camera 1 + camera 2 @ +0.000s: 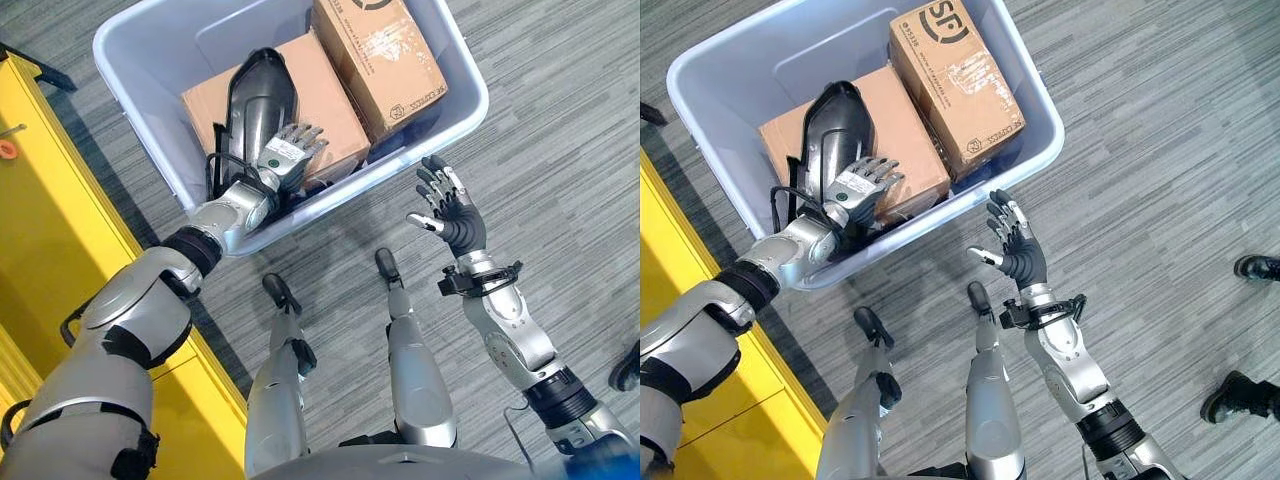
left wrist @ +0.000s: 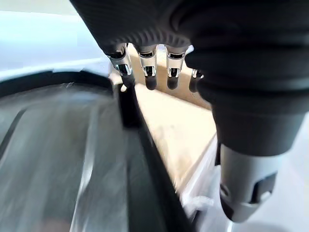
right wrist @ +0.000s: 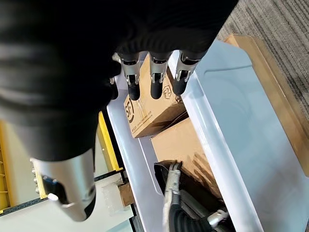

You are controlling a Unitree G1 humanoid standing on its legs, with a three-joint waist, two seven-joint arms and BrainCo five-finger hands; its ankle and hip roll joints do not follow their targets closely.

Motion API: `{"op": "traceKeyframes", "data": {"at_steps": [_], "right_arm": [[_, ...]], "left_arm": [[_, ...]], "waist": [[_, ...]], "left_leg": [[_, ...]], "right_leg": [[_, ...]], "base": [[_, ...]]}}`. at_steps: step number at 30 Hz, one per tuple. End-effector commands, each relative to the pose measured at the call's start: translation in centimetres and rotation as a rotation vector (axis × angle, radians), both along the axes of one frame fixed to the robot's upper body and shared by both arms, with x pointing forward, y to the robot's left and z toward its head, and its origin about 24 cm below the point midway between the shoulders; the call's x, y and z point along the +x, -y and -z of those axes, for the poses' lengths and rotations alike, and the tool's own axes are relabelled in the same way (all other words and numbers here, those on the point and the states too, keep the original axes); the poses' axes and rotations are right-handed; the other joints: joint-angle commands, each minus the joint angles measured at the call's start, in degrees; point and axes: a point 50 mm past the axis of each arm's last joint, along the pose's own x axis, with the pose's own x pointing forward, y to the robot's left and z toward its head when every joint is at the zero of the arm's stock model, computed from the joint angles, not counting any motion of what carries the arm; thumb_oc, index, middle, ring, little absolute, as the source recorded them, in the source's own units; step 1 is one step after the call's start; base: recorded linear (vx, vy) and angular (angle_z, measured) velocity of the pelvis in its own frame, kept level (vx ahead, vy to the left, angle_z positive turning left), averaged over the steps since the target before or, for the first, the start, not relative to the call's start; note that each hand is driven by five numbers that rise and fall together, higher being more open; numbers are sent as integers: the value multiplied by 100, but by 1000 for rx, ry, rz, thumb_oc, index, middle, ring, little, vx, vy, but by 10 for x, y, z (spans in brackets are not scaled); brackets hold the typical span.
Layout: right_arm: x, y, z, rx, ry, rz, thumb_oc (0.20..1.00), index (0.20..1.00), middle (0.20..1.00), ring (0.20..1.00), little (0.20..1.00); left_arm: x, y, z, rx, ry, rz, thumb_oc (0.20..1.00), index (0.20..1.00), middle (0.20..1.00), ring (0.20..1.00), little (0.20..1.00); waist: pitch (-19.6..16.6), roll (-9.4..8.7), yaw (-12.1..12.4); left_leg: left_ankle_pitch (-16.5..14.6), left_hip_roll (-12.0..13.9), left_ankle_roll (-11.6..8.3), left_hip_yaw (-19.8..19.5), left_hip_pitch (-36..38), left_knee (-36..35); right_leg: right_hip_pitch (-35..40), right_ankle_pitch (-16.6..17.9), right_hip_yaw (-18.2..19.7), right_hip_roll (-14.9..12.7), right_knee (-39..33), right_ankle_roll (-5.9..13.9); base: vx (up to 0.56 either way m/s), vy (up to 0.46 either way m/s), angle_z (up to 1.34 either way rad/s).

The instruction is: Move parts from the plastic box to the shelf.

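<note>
- Two cardboard boxes [image 1: 385, 60] sit in the plastic box [image 1: 150, 45].
- The left hand [image 1: 285, 155] lies flat, fingers straight, beside the black part [image 1: 255, 100].
- The right hand [image 1: 445, 205] hangs outside, fingers loose.

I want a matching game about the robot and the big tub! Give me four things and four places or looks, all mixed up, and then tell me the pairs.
Things:
1. left hand
2. right hand
3. black part
4. plastic box

Places or looks:
A. pale blue-grey, holds the cardboard boxes
B. open, over the floor outside the tub
C. dark and shiny, lies on a cardboard box
D. inside the tub, fingers straight beside the black part

Pairs: 1-D, 2-B, 3-C, 4-A
</note>
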Motion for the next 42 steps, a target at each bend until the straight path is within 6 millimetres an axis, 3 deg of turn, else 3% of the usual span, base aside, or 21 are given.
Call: {"op": "traceKeyframes", "data": {"at_steps": [1,2,5,8,10,13,15,20,24,31,38,42], "right_arm": [[-1,24,-28,-10,153,63,1000,1000,1000,1000,1000],[-4,26,-28,-4,154,71,1000,1000,1000,1000,1000],[-6,29,-28,4,158,79,1000,1000,1000,1000,1000],[-13,32,-27,27,166,100,1000,1000,1000,1000,1000],[-16,34,-25,42,164,120,1000,1000,1000,1000,1000],[-17,34,-25,45,163,125,1000,1000,1000,1000,1000],[-17,33,-25,56,162,129,1000,1000,1000,1000,1000],[-17,32,-25,62,163,132,1000,1000,1000,1000,1000],[-15,27,-24,67,154,142,1000,1000,1000,1000,1000],[-13,22,-22,91,140,140,1000,1000,1000,1000,1000],[-11,16,-20,119,118,130,1000,1000,1000,1000,1000],[-10,15,-20,119,114,136,1000,1000,1000,1000,1000]], "left_arm": [[0,-7,-37,-6,160,27,1000,1000,1000,1000,1000],[-5,-6,-49,-17,215,61,1000,1000,1000,1000,1000],[-11,-4,-58,-39,260,97,1000,1000,1000,1000,1000],[-29,-6,-72,-188,351,172,1000,1000,1000,1000,1000],[-46,-6,-74,-372,385,240,1000,1000,1000,1000,1000],[-54,-8,-72,-459,394,256,1000,1000,1000,1000,1000],[-58,-8,-66,-628,387,256,1000,1000,1000,1000,1000],[-55,-12,-59,-748,381,219,1000,1000,1000,1000,1000],[-43,-13,-41,-952,340,119,1000,1000,1000,1000,1000],[-28,-19,-26,-1096,318,-15,1000,1000,1000,1000,1000],[-22,-35,-34,-1301,408,-109,1000,1000,1000,1000,1000],[-25,-41,-40,-1318,464,-114,1000,1000,1000,1000,1000]], "waist": [[56,148,37],[46,176,58],[45,199,84],[38,237,178],[31,252,236],[18,259,246],[-6,237,279],[-17,213,275],[-18,139,244],[-23,77,193],[-10,8,166],[5,-10,183]], "left_leg": [[-574,449,-625,-423,518,404],[-578,438,-623,-446,517,398],[-580,432,-622,-467,508,398],[-600,414,-615,-530,481,425],[-609,409,-603,-567,448,456],[-614,406,-600,-588,442,461],[-615,401,-593,-597,436,462],[-608,398,-587,-599,460,438],[-616,416,-576,-591,484,450],[-597,436,-576,-562,472,459],[-575,459,-582,-547,402,479],[-575,465,-585,-563,373,499]], "right_leg": [[109,410,-399,-365,76,178],[122,402,-430,-375,74,178],[136,387,-454,-382,74,171],[162,359,-497,-399,69,154],[179,356,-525,-415,68,137],[189,347,-545,-417,68,127],[201,343,-562,-418,67,114],[211,347,-572,-415,60,108],[212,354,-556,-399,70,85],[173,366,-539,-368,79,65],[100,391,-508,-321,90,40],[84,395,-515,-297,99,26]], "base": [[0,0,0],[0,0,0],[0,0,0],[2,-27,5],[0,-14,2],[1,-11,4],[6,-27,8],[2,-13,6],[0,0,0],[0,0,0],[0,0,0],[0,0,0]]}}
